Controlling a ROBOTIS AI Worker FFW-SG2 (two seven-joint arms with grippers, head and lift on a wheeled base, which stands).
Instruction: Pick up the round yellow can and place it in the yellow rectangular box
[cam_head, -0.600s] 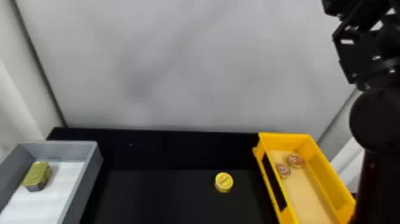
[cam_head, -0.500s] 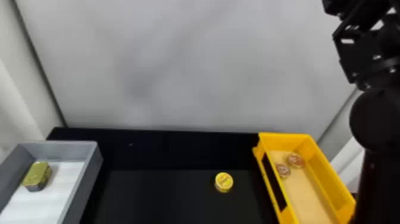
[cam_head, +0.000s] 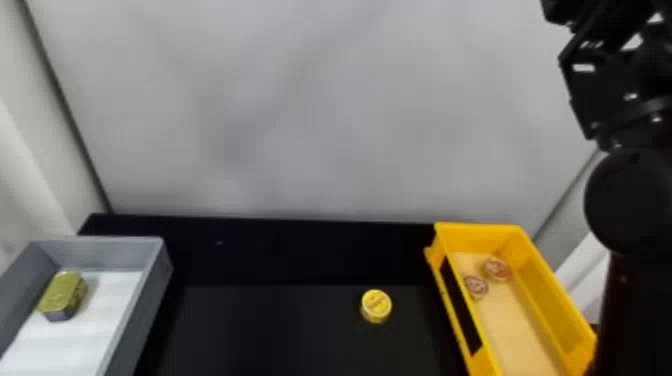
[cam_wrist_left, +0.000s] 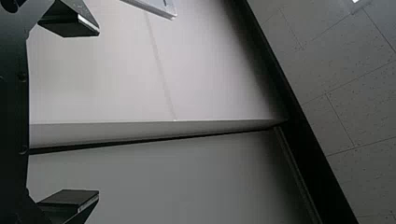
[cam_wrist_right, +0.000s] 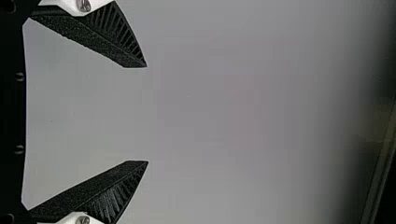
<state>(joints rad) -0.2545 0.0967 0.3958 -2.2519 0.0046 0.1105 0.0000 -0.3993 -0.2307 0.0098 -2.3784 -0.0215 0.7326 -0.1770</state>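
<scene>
In the head view the round yellow can (cam_head: 376, 305) stands on the black table, left of the yellow rectangular box (cam_head: 555, 295). Two small round reddish tins (cam_head: 497, 268) lie inside that box. My right gripper (cam_head: 585, 75) is raised at the upper right, high above the box, its arm running down the right edge. The right wrist view has my right gripper (cam_wrist_right: 147, 114) open, with nothing between its fingers and a plain pale wall beyond. My left gripper (cam_wrist_left: 99, 113) is open and holds nothing, facing walls and ceiling in the left wrist view.
At the left stands a grey box (cam_head: 159, 280) with a white bottom, holding a gold-lidded rectangular tin (cam_head: 62, 295). Between the two boxes stretches the black table surface (cam_head: 270, 325). A pale wall (cam_head: 300, 110) rises behind the table.
</scene>
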